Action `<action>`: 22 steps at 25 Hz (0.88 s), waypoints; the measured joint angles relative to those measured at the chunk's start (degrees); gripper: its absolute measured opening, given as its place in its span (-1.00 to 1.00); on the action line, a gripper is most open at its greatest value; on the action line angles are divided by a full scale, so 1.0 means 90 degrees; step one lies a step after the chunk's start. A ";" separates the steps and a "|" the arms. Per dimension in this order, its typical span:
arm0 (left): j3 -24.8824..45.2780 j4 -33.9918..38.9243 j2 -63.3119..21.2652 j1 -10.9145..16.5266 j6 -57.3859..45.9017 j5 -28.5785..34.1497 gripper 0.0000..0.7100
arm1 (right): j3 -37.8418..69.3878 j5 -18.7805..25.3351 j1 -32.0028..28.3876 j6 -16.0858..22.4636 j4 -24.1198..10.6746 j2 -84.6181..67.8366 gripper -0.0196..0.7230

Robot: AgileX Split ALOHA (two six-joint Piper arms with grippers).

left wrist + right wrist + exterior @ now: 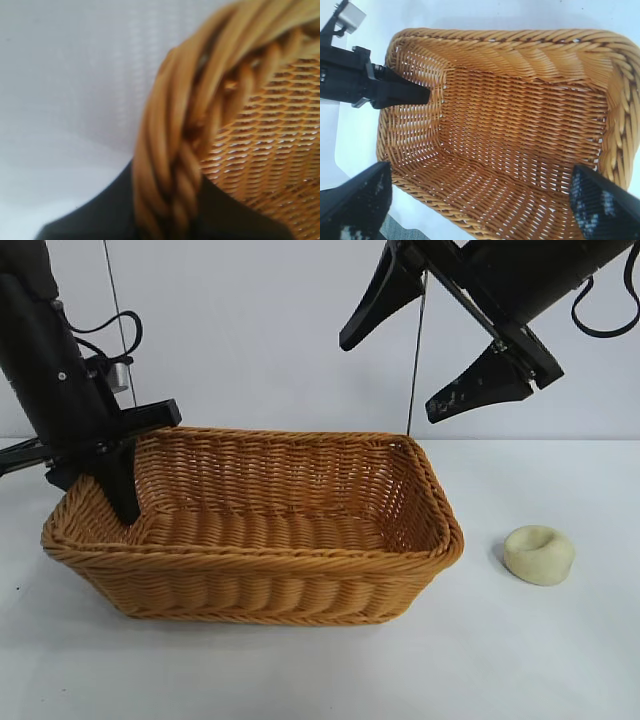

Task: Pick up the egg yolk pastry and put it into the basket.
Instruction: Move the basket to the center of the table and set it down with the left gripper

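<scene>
The egg yolk pastry [539, 554], a small pale cream puck with a dimpled top, lies on the white table to the right of the basket [250, 558]. The orange-brown wicker basket stands mid-table with nothing in it. My left gripper [95, 490] is shut on the basket's left rim [170, 165], one finger inside the wall and one outside. In the right wrist view that finger [415, 92] shows against the inner wall. My right gripper [390, 378] hangs open high over the basket's right part, its jaws wide apart [480, 170] above the basket floor. The pastry is out of both wrist views.
White table [560, 660] runs around the basket, with bare room in front and to the right by the pastry. A thin dark seam in the wall runs down behind the basket's right end. White wall behind.
</scene>
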 joint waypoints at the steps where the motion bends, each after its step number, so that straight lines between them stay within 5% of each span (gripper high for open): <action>1: 0.0000 -0.0016 0.0013 0.0000 0.0007 0.0000 -0.74 | 0.0000 0.0000 0.0000 0.0000 0.0000 0.0000 0.90; 5: 0.0000 -0.0045 0.0026 0.0000 0.0015 0.0013 -0.52 | 0.0000 0.0000 0.0000 0.0000 0.0000 0.0000 0.90; 9: 0.0000 -0.0059 0.0047 0.0000 0.0015 0.0013 0.46 | 0.0000 0.0000 0.0000 0.0000 0.0000 0.0000 0.90; 11: 0.0000 -0.0059 0.0047 0.0000 0.0006 0.0007 0.77 | 0.0000 0.0000 0.0000 0.0000 0.0000 0.0000 0.90; 22: -0.0906 0.0073 -0.0371 0.0000 0.0006 0.0997 0.95 | 0.0000 0.0000 0.0000 0.0005 0.0000 0.0000 0.90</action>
